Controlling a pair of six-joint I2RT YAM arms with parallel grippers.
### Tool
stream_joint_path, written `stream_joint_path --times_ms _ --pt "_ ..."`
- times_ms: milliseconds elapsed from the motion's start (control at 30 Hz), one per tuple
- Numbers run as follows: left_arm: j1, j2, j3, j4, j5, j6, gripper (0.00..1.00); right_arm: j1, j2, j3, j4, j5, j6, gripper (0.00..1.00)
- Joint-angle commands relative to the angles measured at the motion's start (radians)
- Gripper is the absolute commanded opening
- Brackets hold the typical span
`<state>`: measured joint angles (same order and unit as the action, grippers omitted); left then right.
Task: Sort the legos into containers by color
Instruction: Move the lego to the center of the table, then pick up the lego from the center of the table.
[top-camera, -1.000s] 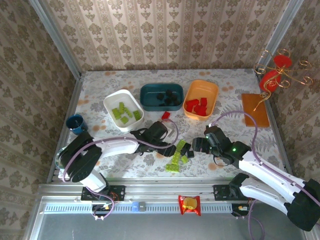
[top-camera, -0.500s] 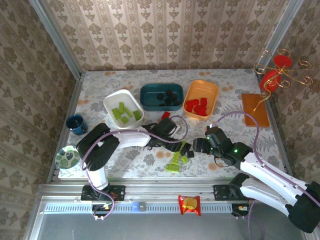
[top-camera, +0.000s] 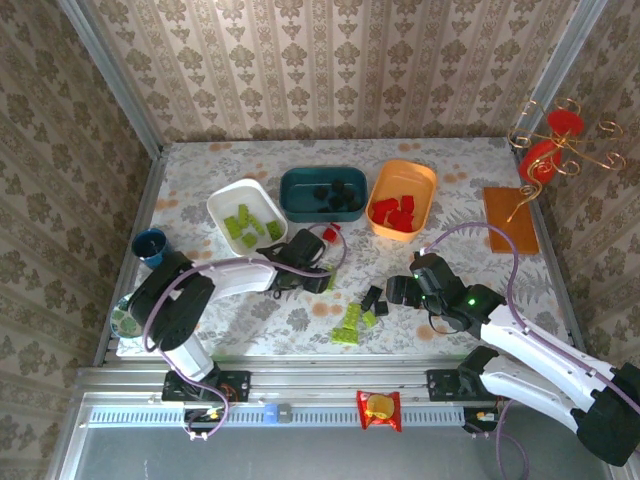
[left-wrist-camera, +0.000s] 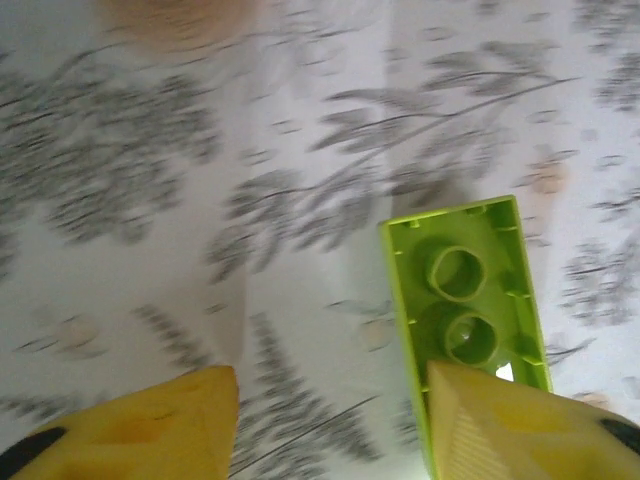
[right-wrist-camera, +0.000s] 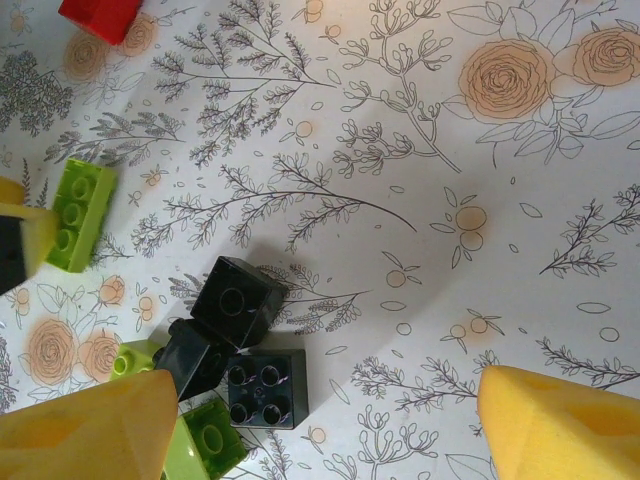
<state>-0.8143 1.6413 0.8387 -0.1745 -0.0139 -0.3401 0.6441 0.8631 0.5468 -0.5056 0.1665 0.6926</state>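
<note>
Top external view: a floral table (top-camera: 200, 170) carries a white tray (top-camera: 222, 205) of lime legos (top-camera: 245, 222), a teal tray (top-camera: 290, 180) of black ones and an orange tray (top-camera: 425, 175) of red ones. Loose bricks (top-camera: 355, 320) lie between the arms. The left fingers (left-wrist-camera: 140, 430) stand apart, a lime brick (left-wrist-camera: 465, 310) against one and clear of the other. The right fingers (right-wrist-camera: 80, 430) are released, spread wide above black bricks (right-wrist-camera: 238, 300).

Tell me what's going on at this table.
Two arms are sorting bricks by color. The white tray holds green bricks, the dark teal tray black ones, the orange tray red ones. The left end effector has a lime green brick against one finger; whether it grips it is unclear. The right end effector hangs open above the unsorted pile.
</note>
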Motion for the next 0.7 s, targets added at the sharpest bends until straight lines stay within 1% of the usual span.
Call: stream_joint_path --times_ms 0,100,167,233,300,367,400,433,500,667 --pt "-0.018 -0.071 -0.01 -0.031 -0.005 0.011 0.61 0.007 -0.001 -0.001 -0.014 0.027 0.004 0.8" --pt "-0.067 -0.099 0.005 -0.022 -0.006 0.01 0.68 0.006 0.001 0.001 -0.012 0.028 0.006 0.8" --pt "-0.092 -0.079 0.019 -0.014 -0.002 0.006 0.71 0.006 0.001 -0.002 -0.008 0.028 0.007 0.81" --pt "-0.097 -0.031 0.035 -0.018 -0.012 0.003 0.72 0.006 0.003 -0.004 -0.007 0.027 0.007 0.81" --pt "-0.093 0.013 0.041 -0.021 -0.046 -0.008 0.72 0.006 0.002 -0.005 -0.008 0.026 0.008 0.81" --pt "-0.085 0.04 0.02 0.02 -0.082 -0.015 0.72 0.006 -0.005 -0.007 -0.014 0.025 0.008 0.81" --pt "-0.076 0.052 0.013 0.04 -0.076 -0.02 0.72 0.006 -0.01 -0.009 -0.015 0.027 0.009 0.81" --pt "-0.068 0.069 0.011 0.058 -0.059 -0.024 0.72 0.006 -0.016 -0.011 -0.018 0.027 0.01 0.81" --pt "-0.063 0.101 0.019 0.074 -0.04 -0.028 0.66 0.006 -0.023 -0.01 -0.025 0.031 0.01 0.81" --pt "-0.062 0.12 0.013 0.099 -0.026 -0.032 0.48 0.006 -0.037 -0.005 -0.027 0.039 0.008 0.81"
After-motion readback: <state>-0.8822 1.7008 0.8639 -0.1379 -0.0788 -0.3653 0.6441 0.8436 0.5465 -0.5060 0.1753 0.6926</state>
